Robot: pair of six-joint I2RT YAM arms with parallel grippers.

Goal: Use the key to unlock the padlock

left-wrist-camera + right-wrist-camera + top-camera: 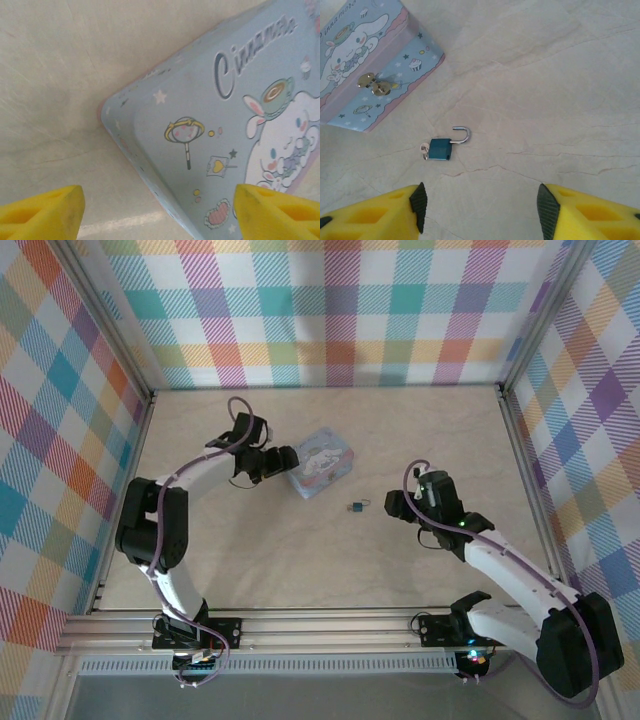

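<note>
Beige table (300, 570) with faint crack lines lies under both arms. Close in, the right gripper (480, 200) hangs above the table. Its yellow fingers (375, 212) are spread wide and hold nothing. Just past them the padlock (440, 149) lies flat on the table, touching neither finger. Its thin silver hoop (462, 134) is popped open at one end. The key (424, 149) is a tiny pale shiny bit touching the padlock's other end. A little farther on sits the blue tin (365, 65) with a cartoon picture, near the padlock but apart from it. The left gripper (160, 210) is right beside the tin, jaws wide, holding nothing, with one tin corner in front of the gap. Bright checked walls (330, 310) stand at the back.
</note>
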